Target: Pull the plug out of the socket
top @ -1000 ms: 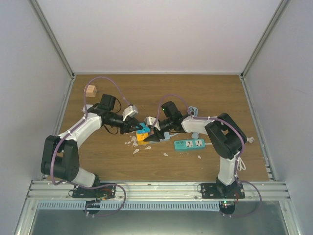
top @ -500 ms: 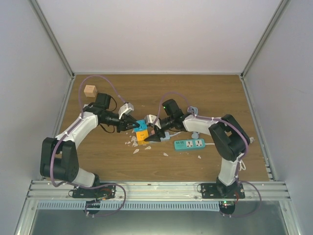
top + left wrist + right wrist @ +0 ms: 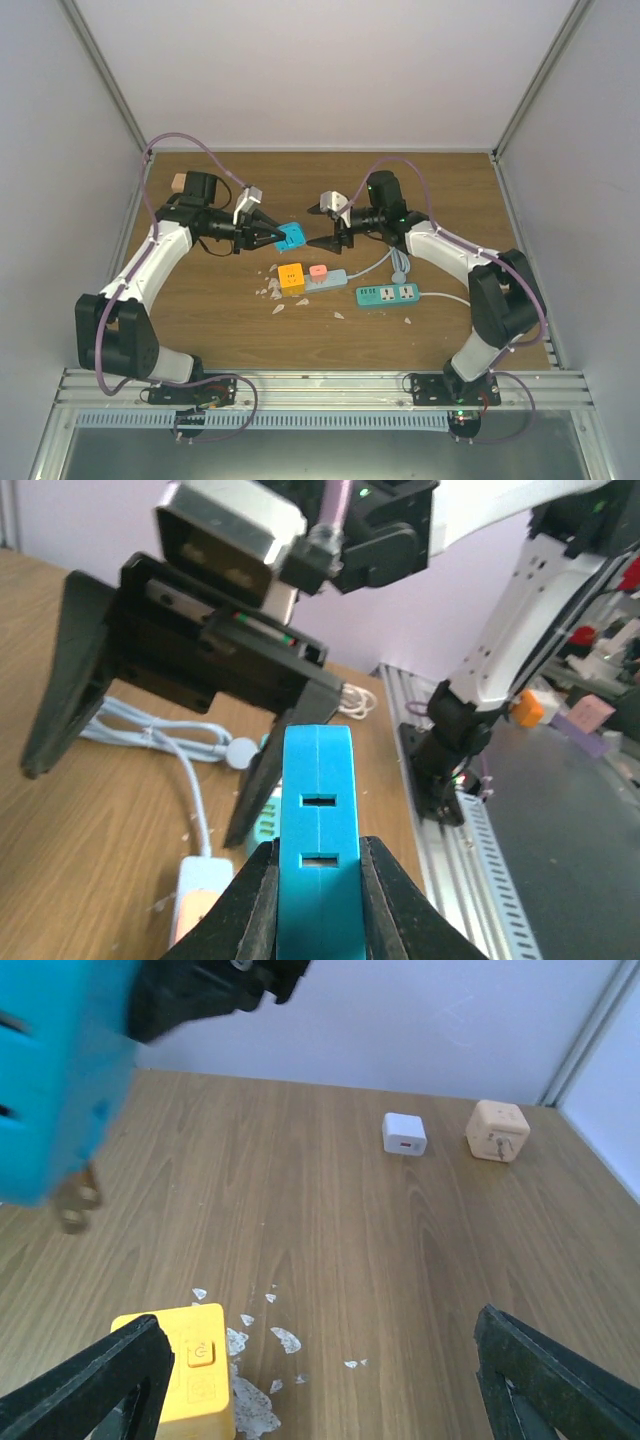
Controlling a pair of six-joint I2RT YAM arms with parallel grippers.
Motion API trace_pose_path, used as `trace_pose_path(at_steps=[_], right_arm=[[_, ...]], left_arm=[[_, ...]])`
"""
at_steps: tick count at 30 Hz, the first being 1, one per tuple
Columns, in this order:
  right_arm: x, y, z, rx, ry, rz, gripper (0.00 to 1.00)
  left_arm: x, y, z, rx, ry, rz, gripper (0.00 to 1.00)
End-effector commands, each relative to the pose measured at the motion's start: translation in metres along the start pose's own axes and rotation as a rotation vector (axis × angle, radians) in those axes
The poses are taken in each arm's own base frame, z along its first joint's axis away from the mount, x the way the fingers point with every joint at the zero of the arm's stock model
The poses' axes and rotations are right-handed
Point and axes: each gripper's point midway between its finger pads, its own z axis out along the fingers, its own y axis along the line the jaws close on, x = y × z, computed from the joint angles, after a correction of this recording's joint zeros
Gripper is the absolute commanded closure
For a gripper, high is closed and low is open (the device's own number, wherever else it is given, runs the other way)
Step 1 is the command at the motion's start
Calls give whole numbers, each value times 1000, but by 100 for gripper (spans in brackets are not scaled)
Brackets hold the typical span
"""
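My left gripper (image 3: 277, 237) is shut on a blue plug (image 3: 291, 236) and holds it in the air, clear of the socket. In the left wrist view the plug (image 3: 316, 830) sits between my two black fingers (image 3: 250, 900), its slotted face up. The socket, a pale grey-blue strip (image 3: 330, 276), lies on the table below, with a yellow cube plug (image 3: 292, 277) and a pink piece (image 3: 318, 270) on it. My right gripper (image 3: 326, 228) is open and empty, raised above the strip and facing the blue plug (image 3: 55, 1080), whose metal prongs show.
A teal power strip (image 3: 387, 294) lies right of the socket. White scraps (image 3: 272, 294) litter the wood near the yellow cube (image 3: 185, 1380). A peach cube (image 3: 497, 1131) and a white cube (image 3: 404, 1134) sit toward the back left. Pale cable (image 3: 398, 262) runs behind the strips.
My left gripper has lifted the blue plug up out of the pale strip and drawn it back. My right gripper has left the strip, risen and moved back right.
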Motion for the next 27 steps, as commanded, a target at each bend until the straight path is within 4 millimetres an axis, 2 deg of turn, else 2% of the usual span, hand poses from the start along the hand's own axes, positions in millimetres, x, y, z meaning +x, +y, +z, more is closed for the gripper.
trace_pose_path(at_steps=[1, 8, 13, 19, 27], right_arm=[[-24, -11, -3, 47, -54, 12, 16], [-61, 8, 4, -8, -153, -12, 13], [-79, 28, 10, -84, -188, -12, 13], [-85, 44, 10, -121, -195, -18, 15], [-83, 50, 5, -114, -204, 1, 17]], left_arm=[[-29, -27, -7, 93, -89, 42, 100], [-29, -32, -8, 108, -106, 31, 100], [-29, -31, -7, 103, -108, 23, 100], [-25, -23, -7, 57, -100, 17, 100], [-24, -10, -8, -23, -94, 7, 100]])
